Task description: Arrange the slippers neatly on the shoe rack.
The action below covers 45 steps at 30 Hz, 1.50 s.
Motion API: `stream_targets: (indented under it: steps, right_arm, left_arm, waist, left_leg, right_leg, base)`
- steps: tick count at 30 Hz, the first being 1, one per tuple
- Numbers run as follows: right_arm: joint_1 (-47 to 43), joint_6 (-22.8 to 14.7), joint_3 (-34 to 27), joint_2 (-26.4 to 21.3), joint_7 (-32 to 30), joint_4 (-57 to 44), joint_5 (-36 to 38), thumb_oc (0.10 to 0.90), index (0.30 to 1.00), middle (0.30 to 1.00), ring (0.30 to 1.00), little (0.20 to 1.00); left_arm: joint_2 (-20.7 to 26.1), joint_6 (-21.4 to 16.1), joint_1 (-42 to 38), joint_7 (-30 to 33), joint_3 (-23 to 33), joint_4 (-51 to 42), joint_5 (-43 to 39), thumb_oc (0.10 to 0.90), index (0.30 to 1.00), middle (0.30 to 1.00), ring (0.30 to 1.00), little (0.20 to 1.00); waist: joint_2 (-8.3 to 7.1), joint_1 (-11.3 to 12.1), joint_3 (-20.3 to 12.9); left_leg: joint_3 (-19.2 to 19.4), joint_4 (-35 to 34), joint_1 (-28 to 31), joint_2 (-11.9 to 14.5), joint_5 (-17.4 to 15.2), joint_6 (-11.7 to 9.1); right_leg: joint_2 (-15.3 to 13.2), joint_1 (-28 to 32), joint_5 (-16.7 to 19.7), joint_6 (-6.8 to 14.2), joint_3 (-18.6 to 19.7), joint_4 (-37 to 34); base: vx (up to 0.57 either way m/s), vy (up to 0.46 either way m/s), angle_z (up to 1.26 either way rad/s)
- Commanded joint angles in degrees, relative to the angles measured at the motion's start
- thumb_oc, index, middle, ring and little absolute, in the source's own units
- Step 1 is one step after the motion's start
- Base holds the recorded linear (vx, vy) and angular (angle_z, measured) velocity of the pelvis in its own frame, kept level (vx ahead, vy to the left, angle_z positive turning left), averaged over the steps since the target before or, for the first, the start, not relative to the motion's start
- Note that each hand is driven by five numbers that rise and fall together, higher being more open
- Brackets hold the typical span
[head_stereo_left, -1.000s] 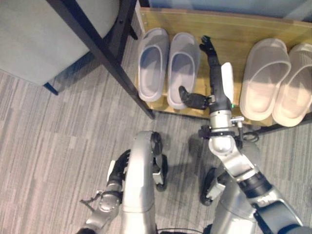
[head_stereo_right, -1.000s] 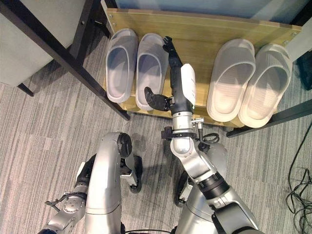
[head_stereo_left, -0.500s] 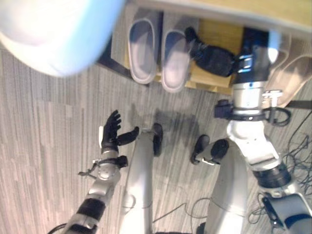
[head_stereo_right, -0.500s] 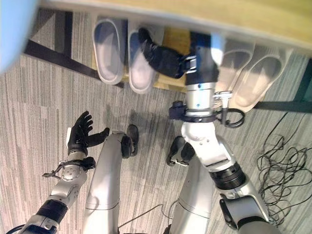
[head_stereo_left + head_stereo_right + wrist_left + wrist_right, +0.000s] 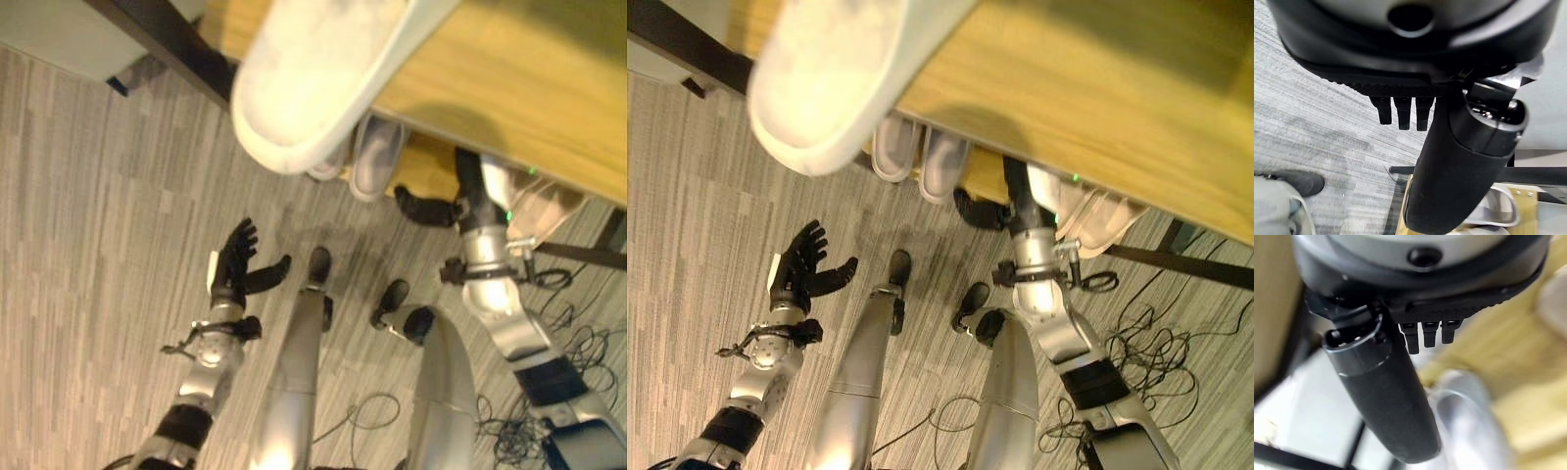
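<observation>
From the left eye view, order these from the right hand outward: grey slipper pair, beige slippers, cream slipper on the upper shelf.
1. Beige slippers, right beside the right hand, on its right.
2. Grey slipper pair, just to its left.
3. Cream slipper, upper shelf, farthest.

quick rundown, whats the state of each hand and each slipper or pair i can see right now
left hand: open, fingers spread, holding nothing, over the carpet.
right hand: reaching under the upper shelf by the grey pair; thumb out, fingers hidden.
pale slipper: lying on the upper shelf, heel past its edge.
grey pair: side by side on the lower shelf.
beige pair: on the lower shelf, mostly hidden.
</observation>
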Motion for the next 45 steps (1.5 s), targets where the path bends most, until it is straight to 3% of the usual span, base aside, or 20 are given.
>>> stream_targets:
  steps: [1,6,14,22,30,38,45]
  right_arm:
    - [2.3,-3.5,1.1,-1.0,-1.2,0.4,-4.1,0.800,0.900,0.900,0.900,0.900]
    - [8.9,-3.3,1.7,-1.3,1.5,6.1,-4.9,0.800,0.900,0.900,0.900,0.900]
    - [17.8,-4.2,2.3,-1.6,6.7,11.9,-5.7,0.800,0.900,0.900,0.900,0.900]
    - [22.3,-3.7,2.0,-0.3,10.2,19.6,-6.5,0.800,0.900,0.900,0.900,0.900]
    - [24.3,-2.6,1.4,1.8,12.4,27.9,-5.5,0.800,0.900,0.900,0.900,0.900]
    - [24.6,-1.0,2.2,2.8,13.4,34.2,-6.3,0.800,0.900,0.900,0.900,0.900]
    - [25.7,-0.6,2.7,3.6,13.8,36.6,-7.1,0.800,0.900,0.900,0.900,0.900]
  left_arm:
    - [-0.7,-2.9,4.9,-2.5,-1.6,0.8,0.8,0.800,0.900,0.900,0.900,0.900]
    - [-0.2,-2.0,8.5,-5.0,-1.7,2.1,1.9,0.800,0.900,0.900,0.900,0.900]
    - [1.0,-0.1,13.6,-7.5,-1.7,3.1,7.0,0.800,0.900,0.900,0.900,0.900]
    - [2.6,0.9,18.7,-11.1,-1.4,0.5,9.0,0.800,0.900,0.900,0.900,0.900]
    - [4.9,1.7,24.0,-17.1,-1.7,-7.1,6.9,0.800,0.900,0.900,0.900,0.900]
    - [5.5,2.5,28.9,-20.6,1.1,-15.8,2.0,0.800,0.900,0.900,0.900,0.900]
    - [6.1,2.2,31.9,-22.9,5.8,-27.0,-4.0,0.800,0.900,0.900,0.900,0.900]
  waist:
    - [-0.35,-0.7,-9.0]
    - [-0.34,0.3,-11.2]
    - [0.33,0.5,-15.2]
    - [2.07,-0.3,-19.5]
    - [3.75,-0.9,-22.4]
    - [6.09,-0.8,-22.1]
    - [6.72,-0.2,-21.9]
  left_leg:
    - [-4.2,-10.1,5.6,4.4,2.4,-4.7]
    - [-3.2,-26.9,21.9,6.1,9.4,-5.9]
    - [-0.8,-43.4,42.4,9.0,14.9,-7.5]
    - [1.5,-44.7,48.9,8.2,14.3,-7.8]
    - [3.7,-44.7,53.3,7.3,12.3,-7.3]
    - [4.9,-44.7,55.1,6.7,11.3,-6.8]
    - [4.8,-44.7,55.4,6.7,11.8,-6.8]
  right_leg:
    - [0.1,5.2,5.8,7.7,0.2,-12.4]
    - [3.6,20.1,11.8,8.2,-3.8,-28.3]
    - [8.6,41.7,16.3,9.9,-6.4,-46.5]
    - [9.1,51.7,18.1,10.8,-5.4,-54.7]
    - [8.9,56.0,17.9,11.3,-3.5,-56.8]
    - [8.3,56.9,17.5,11.5,-2.3,-56.8]
    - [8.3,57.8,17.4,11.3,-2.5,-56.8]
  base:
    - [0.05,-0.103,0.06]
    - [0.05,-0.061,0.03]
    - [0.16,-0.058,-0.02]
    - [0.11,-0.017,-0.02]
    - [0.06,0.015,-0.05]
    - [-0.01,0.014,-0.10]
    - [-0.01,-0.011,-0.03]
